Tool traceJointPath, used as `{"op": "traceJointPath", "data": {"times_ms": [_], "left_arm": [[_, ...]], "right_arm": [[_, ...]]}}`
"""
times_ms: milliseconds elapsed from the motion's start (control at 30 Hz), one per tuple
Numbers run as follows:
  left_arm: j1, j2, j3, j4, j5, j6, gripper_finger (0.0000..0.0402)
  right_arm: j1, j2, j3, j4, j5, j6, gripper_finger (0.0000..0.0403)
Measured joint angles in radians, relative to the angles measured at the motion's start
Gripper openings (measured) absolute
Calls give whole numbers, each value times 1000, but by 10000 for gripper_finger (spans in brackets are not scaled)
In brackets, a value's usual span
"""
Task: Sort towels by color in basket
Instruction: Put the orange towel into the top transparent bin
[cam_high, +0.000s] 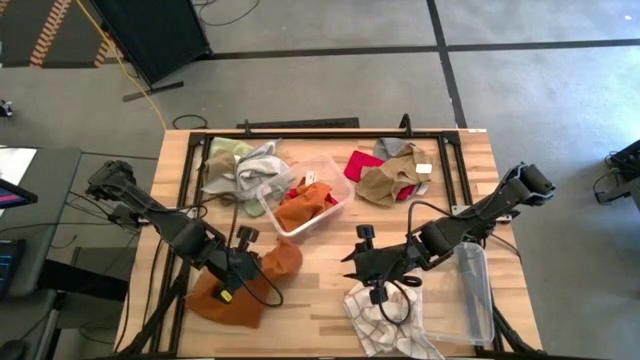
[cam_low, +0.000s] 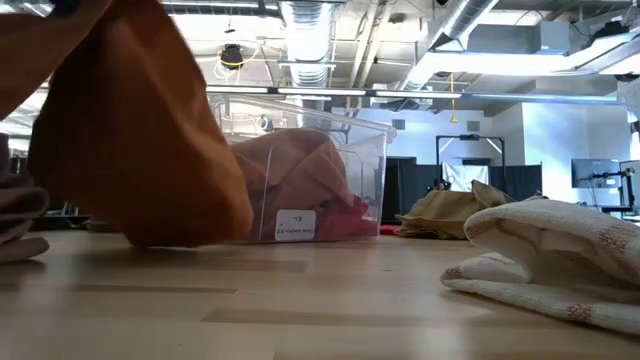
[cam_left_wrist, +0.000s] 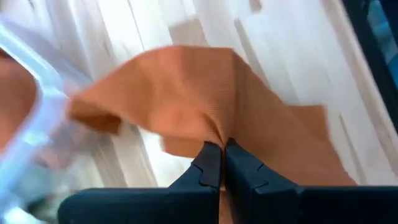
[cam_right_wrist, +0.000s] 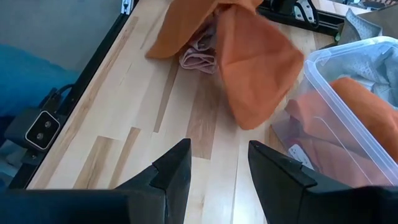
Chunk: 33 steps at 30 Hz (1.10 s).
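1. Here, nearest of all, the left gripper (cam_left_wrist: 219, 163) has its fingers pressed together on a fold of the rust-orange towel (cam_left_wrist: 205, 99), which hangs from the pinch clear above the wooden table (cam_high: 300, 310).
2. The clear basket (cam_high: 335, 205) lies at about 1 o'clock from that gripper in the high view, near but not touching. The towel's long axis runs from 7 to 1 o'clock, pointing toward the basket, but I judge the coming move to be the right gripper taking hold of the towel.
3. The left arm is the nearer one to this towel. The right gripper (cam_right_wrist: 219, 165), fingers spread and holding nothing, waits above the white checked towel (cam_high: 385, 320) at 6 o'clock of the table.
4. Farther off, the basket already holds orange and red cloth (cam_high: 305, 205). A grey and pale green heap (cam_high: 240, 168) lies at its 10 o'clock, and a tan-brown towel (cam_high: 385, 180) over red cloth at its 2 o'clock.
5. Only the left wrist view shows the closed pinch. The low and right wrist views show the towel's bulk raised off the table. Both also show a pinkish cloth (cam_right_wrist: 199, 53) beneath it.
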Motion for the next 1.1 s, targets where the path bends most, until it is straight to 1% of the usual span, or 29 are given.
{"op": "traceJointPath", "data": {"times_ms": [167,300,400,500,600,733,800,900,1033,1100], "left_arm": [[0,0,77,-2,-36,74,1],[0,0,119,4,-53,128,1],[0,0,138,20,-83,171,1],[1,0,154,34,-112,206,1],[9,0,159,58,-129,248,0],[27,0,160,110,-169,309,0],[38,0,160,133,-185,342,0],[54,0,160,174,-216,397,0],[81,0,160,193,-230,451,0],[94,0,160,212,-232,472,0]], "right_arm": [[0,0,0,6,0,0,187],[0,0,-2,46,0,-9,190],[0,0,-42,174,0,-61,203],[-4,0,-79,274,0,-112,225],[-27,-1,-121,400,0,-123,248],[-60,5,-153,513,0,-127,269],[-79,20,-160,597,-2,-132,277],[-97,69,-165,693,-38,-143,288],[-125,145,-164,820,-74,-143,299],[-137,176,-165,851,-76,-143,304]]}}
